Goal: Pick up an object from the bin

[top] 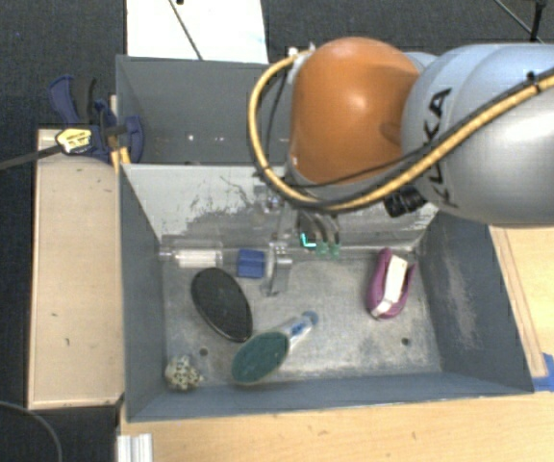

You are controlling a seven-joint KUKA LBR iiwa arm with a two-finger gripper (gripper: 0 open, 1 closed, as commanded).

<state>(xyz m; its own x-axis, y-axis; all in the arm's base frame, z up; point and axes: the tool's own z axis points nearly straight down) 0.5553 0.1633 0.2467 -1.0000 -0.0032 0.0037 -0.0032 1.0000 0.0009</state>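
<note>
blue block just beside the claw, perhaps against it, claw opening unclear; "kuka" lettering on the arm

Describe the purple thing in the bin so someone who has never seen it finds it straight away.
In the grey metal bin, look at the right side of the floor. An elongated purple object with a white patch lies there alone, near the right wall. It is the only purple thing; the black oval and green round brush lie farther left.
</note>
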